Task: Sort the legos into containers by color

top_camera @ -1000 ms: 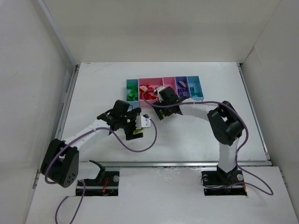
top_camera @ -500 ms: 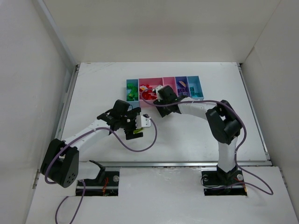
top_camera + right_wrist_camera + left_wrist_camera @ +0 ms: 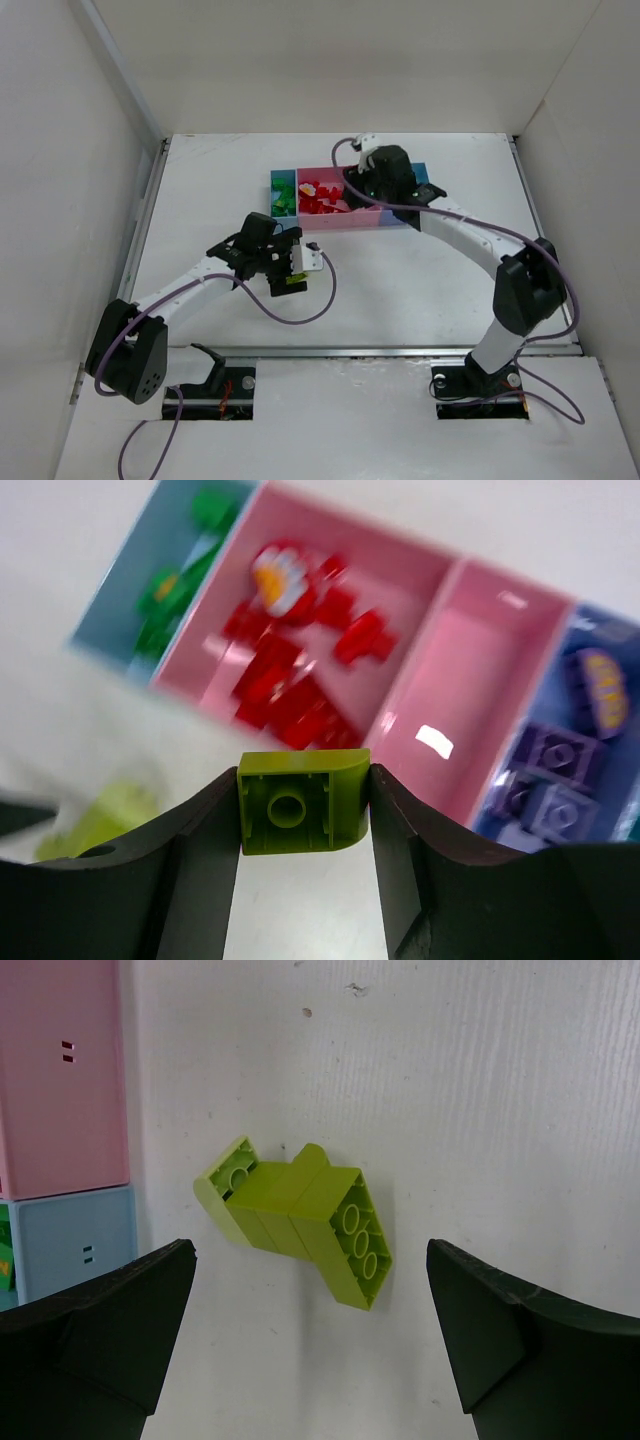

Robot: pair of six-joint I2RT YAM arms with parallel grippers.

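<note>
My right gripper is shut on a small lime-yellow lego, held hollow side up above the containers. Below it lie the light blue bin with green legos, the wide pink bin with red legos, the bare narrower pink bin and the purple-blue bin with purple legos. In the top view that gripper hangs over the row of containers. My left gripper stands open over a clump of joined lime-yellow legos on the table, its fingers well apart from it.
The pink and light blue bin walls lie just left of the lime clump. White walls close in the table on three sides. A purple cable loops beside the left arm.
The right gripper closed on the small lime lego at the containers' front edge, then rose and swung back over the bins. The left arm stayed put.
</note>
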